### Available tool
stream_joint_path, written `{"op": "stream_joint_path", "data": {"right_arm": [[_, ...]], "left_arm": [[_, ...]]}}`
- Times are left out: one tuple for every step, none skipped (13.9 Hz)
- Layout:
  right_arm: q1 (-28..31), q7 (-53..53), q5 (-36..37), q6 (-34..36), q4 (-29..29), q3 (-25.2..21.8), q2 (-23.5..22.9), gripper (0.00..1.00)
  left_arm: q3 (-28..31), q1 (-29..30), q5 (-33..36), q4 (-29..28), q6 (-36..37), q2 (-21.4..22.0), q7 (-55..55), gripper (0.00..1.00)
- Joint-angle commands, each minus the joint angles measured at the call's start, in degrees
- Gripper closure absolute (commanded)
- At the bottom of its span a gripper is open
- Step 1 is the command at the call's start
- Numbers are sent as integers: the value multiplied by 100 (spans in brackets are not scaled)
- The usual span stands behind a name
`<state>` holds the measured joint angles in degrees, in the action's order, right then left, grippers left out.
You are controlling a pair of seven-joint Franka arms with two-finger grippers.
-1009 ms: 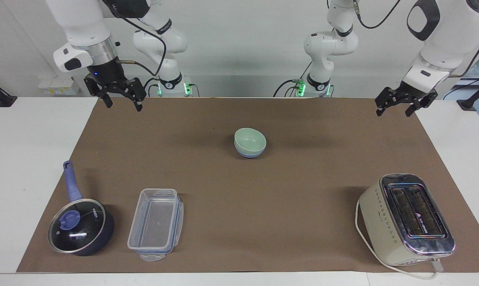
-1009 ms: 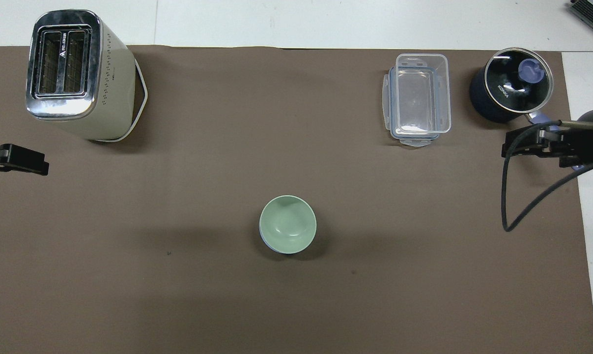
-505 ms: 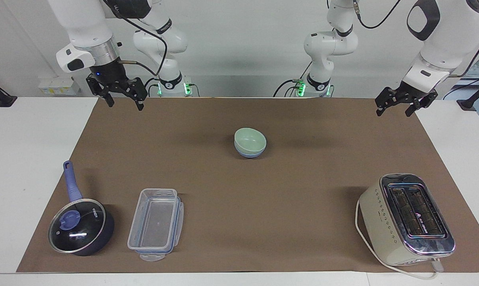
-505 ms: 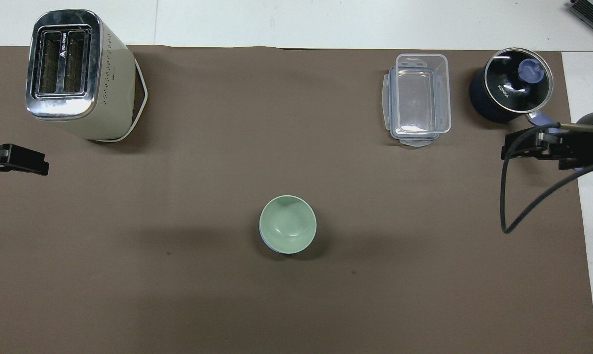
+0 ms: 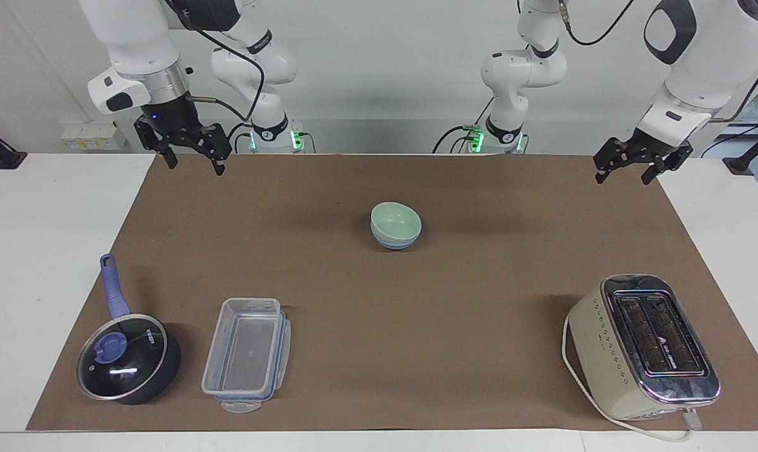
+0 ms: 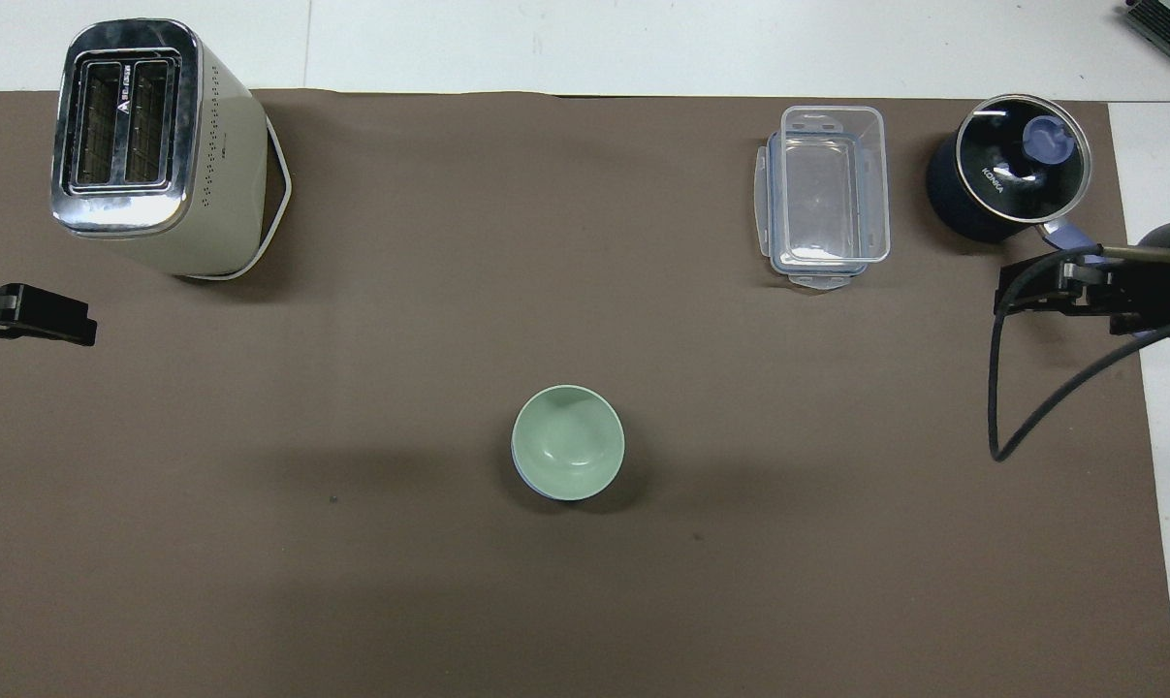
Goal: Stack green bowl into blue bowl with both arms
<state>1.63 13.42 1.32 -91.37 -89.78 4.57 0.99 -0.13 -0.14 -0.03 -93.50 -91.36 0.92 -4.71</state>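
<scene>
The pale green bowl (image 5: 396, 221) sits nested upright in the light blue bowl (image 5: 392, 243) at the middle of the brown mat; it also shows in the overhead view (image 6: 568, 442). Only the blue bowl's lower rim shows under it. My right gripper (image 5: 196, 167) is open and empty, up in the air over the mat's side at the right arm's end, about midway along it. My left gripper (image 5: 622, 179) is open and empty, up over the mat's side at the left arm's end, about midway along it. Both are well away from the bowls.
A dark blue lidded saucepan (image 5: 127, 358) and a clear plastic container (image 5: 247, 355) stand farther from the robots at the right arm's end. A cream toaster (image 5: 645, 345) with a white cord stands farther from the robots at the left arm's end.
My right gripper has stayed almost in place. The left gripper and the bowls have not moved.
</scene>
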Motion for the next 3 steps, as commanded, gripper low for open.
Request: {"op": "stream_joint_path", "data": {"right_arm": [[22,91,79,84,-31,53,76,0],[22,91,52,84,-31,53,76,0],[31,91,52,93,-31,53,76,0]], "left_arm": [[-31,23,126,104,136,-31,58,0],[-31,23,126,104,136,-31,58,0],[-22,23,126,104,136,-31,58,0]]}}
